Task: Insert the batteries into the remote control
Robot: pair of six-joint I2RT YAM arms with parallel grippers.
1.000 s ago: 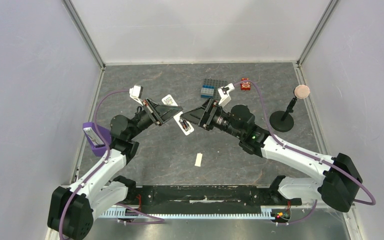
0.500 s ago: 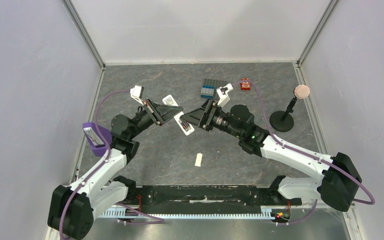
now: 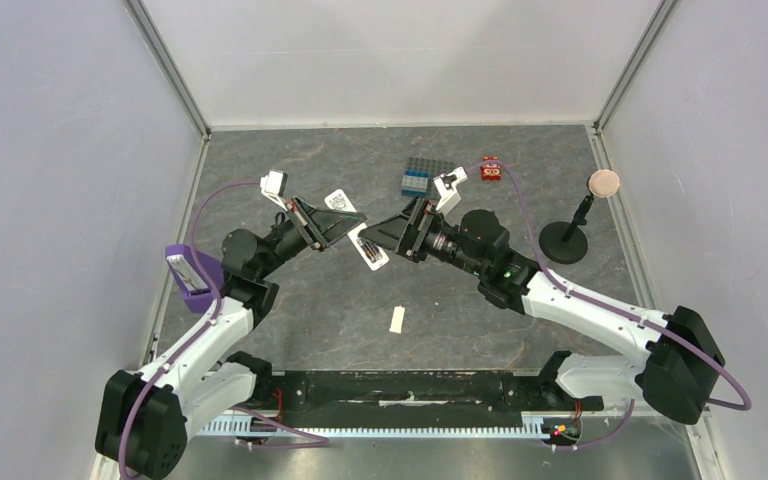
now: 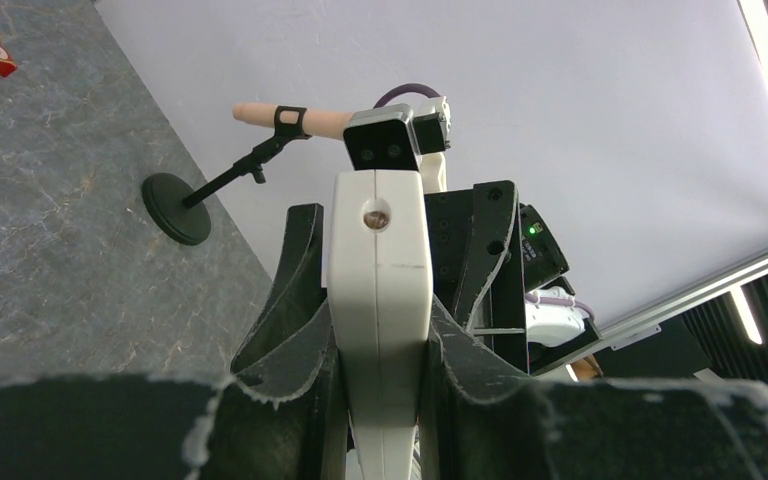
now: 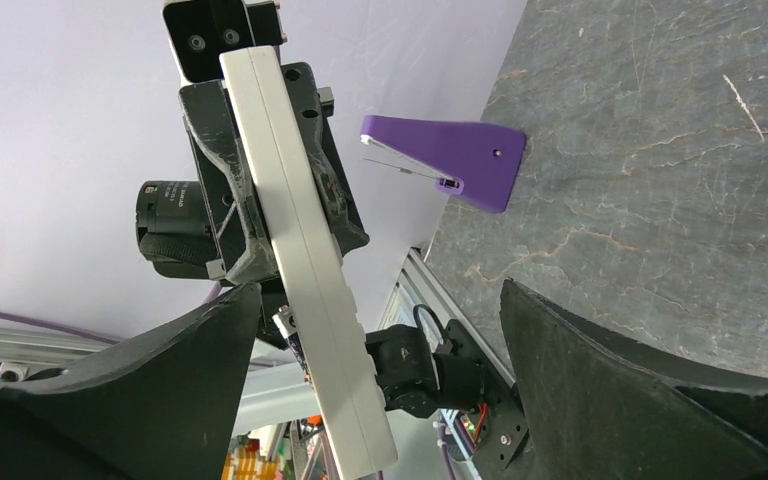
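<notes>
The remote control [image 3: 372, 256] is a slim white bar held flat above the table, with its dark battery slot facing up. My left gripper [image 3: 345, 222] is shut on its upper half. In the left wrist view the remote [image 4: 380, 260] stands between the two fingers of this gripper [image 4: 380, 350]. My right gripper [image 3: 382, 233] is open, and the remote's free end [image 5: 305, 290] lies between its spread jaws, nearer the left finger. Two dark batteries with pale ends show at the slot side of the remote.
A small flat white cover plate [image 3: 397, 318] lies on the table near the front. A purple holder [image 3: 190, 270] stands at the left edge. A blue and grey block [image 3: 420, 178], a red toy [image 3: 491, 170] and a black stand with a round pad [image 3: 568, 238] are at the back right.
My right gripper has edged slightly left, closer around the remote's free end. The left gripper and the remote have hardly moved.
</notes>
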